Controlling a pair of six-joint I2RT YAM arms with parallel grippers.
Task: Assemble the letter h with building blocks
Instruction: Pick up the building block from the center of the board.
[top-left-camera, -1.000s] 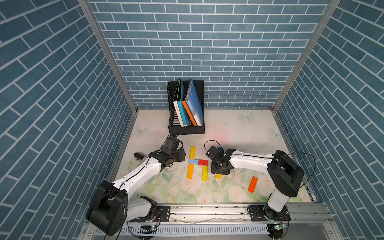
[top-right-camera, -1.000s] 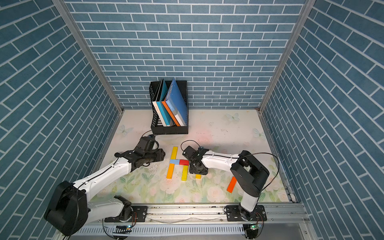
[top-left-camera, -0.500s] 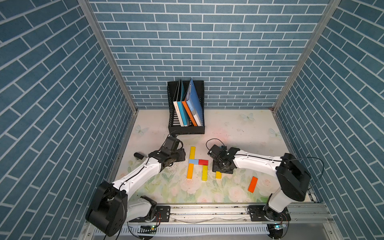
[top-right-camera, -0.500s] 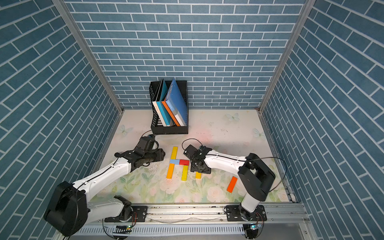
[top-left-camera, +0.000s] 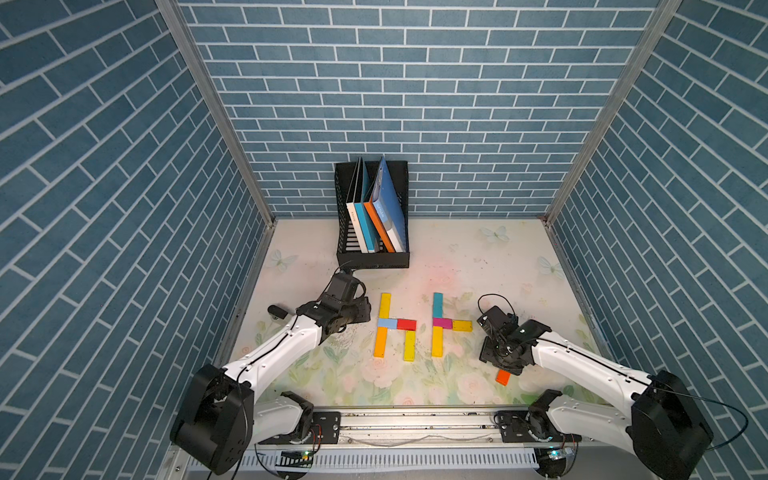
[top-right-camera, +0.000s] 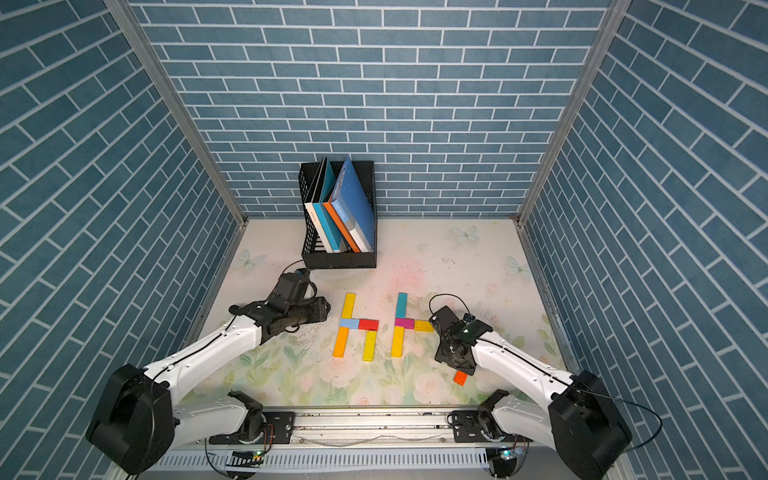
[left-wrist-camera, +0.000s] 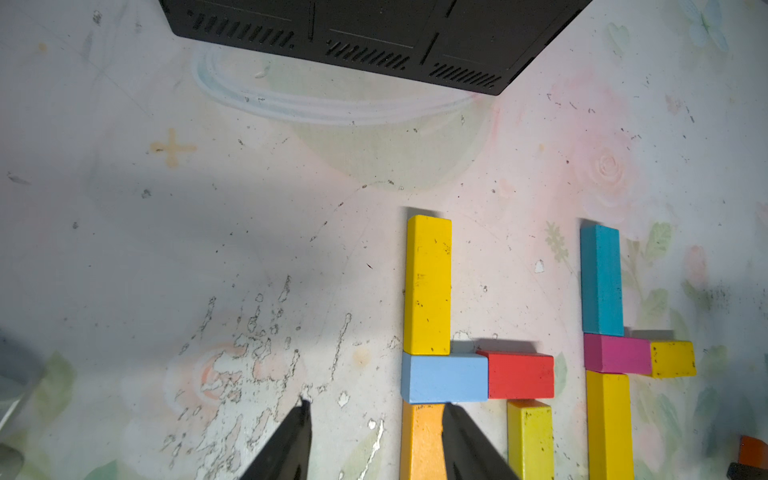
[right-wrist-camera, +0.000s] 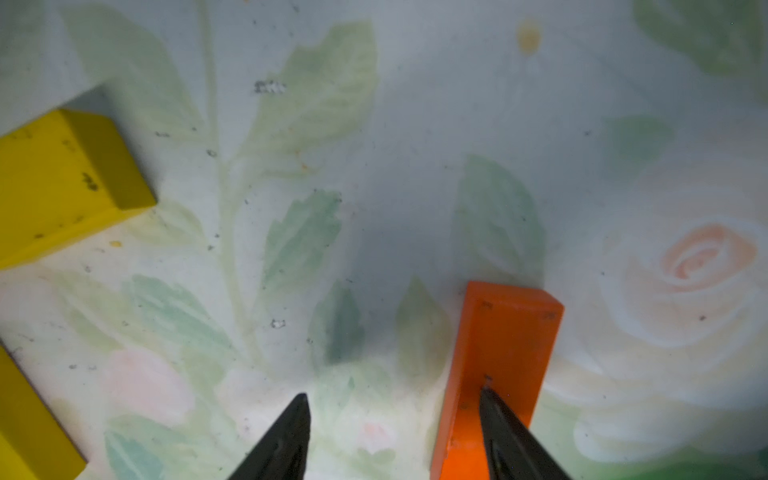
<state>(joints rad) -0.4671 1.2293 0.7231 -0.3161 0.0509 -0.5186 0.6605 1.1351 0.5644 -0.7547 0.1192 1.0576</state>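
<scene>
The letter h (top-left-camera: 392, 324) lies flat on the flowered table (top-left-camera: 498, 266), a little to the left of the middle. The long axis of its stem goes from near to far. The stem has a long yellow block (top-left-camera: 385, 306) at the far end, a light blue block (top-left-camera: 386, 323) in the middle and an orange block (top-left-camera: 380, 342) at the near end. A red block (top-left-camera: 406, 324) goes to the right as crossbar. From it a yellow leg block (top-left-camera: 409, 345) points to the near edge.

Just right of it lies a group of four blocks in the same direction: a teal block (top-left-camera: 437, 304), a magenta block (top-left-camera: 441, 322), a short yellow block (top-left-camera: 462, 325) and a second long yellow block (top-left-camera: 436, 341).

The left gripper (left-wrist-camera: 376, 403) is just left of the h. Its jaws are moderately apart and it holds nothing. One fingertip (left-wrist-camera: 461, 432) is over the far end of the orange block; if it touches, I cannot tell.

The right gripper (right-wrist-camera: 394, 392) is near and right of the group of four. Its jaws are apart with bare table between them, and nothing is gripped. One fingertip (right-wrist-camera: 503, 424) is over a red-orange block (right-wrist-camera: 498, 353). In both top views only the near end of this block shows.
</scene>
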